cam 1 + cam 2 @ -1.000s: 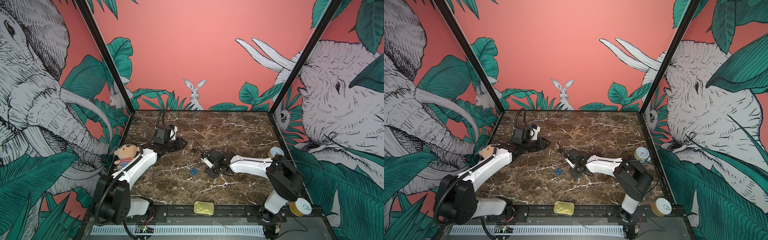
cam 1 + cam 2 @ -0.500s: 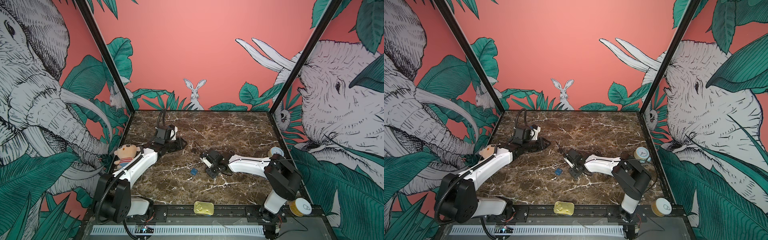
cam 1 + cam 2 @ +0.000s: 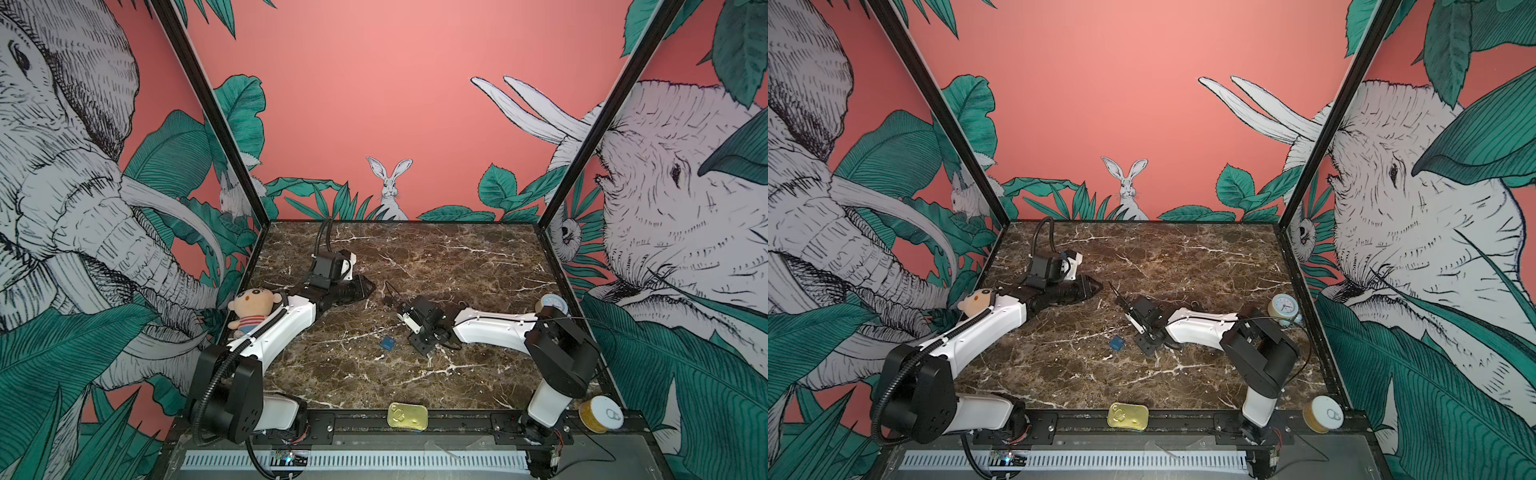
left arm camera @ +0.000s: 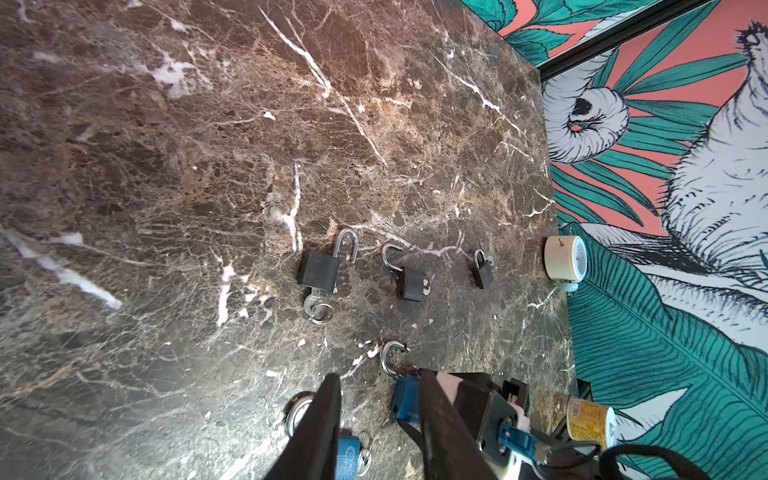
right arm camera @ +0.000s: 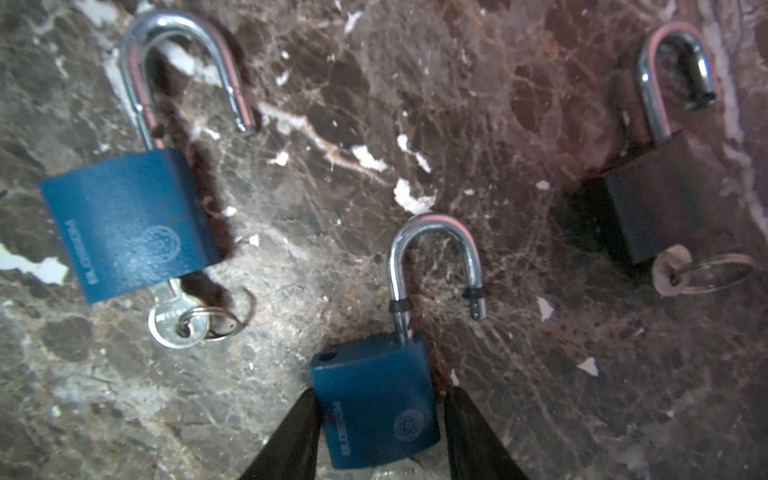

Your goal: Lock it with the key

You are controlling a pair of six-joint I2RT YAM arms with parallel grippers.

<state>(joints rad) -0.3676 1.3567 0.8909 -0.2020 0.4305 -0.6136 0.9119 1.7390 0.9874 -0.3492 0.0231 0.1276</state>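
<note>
Two arms lie low over the brown marble surface (image 3: pixel 457 266), w/ five padlocks spread on it in the left wrist view. The right claw (image 5: pixel 382 395) straddles the body of a blue padlock (image 5: pixel 370 374) lying flat. One finger touches its edge and a sliver of marble shows beside the other, so the jaws stand a bit wider than the body & prob. aren't gripping it. The left claw (image 4: pixel 379 376) is about a third open w/ nothing btwn its fingers, well clear of that same lock. A second blue padlock (image 5: pixel 124 224) and a black padlock (image 5: pixel 652 199) lie to either side, each w/ a key in. On the straddled lock the shackle (image 5: pixel 432 241) is up, its free end swung away from the hole (image 5: pixel 329 356) in the body top. Its key (image 5: pixel 397 471) pokes out below, btwn the fingers. The step looks like pinning the body: close square on the flat sides w/o nudging the key, then swing the free end round over the hole & press straight down before turning the key.
</note>
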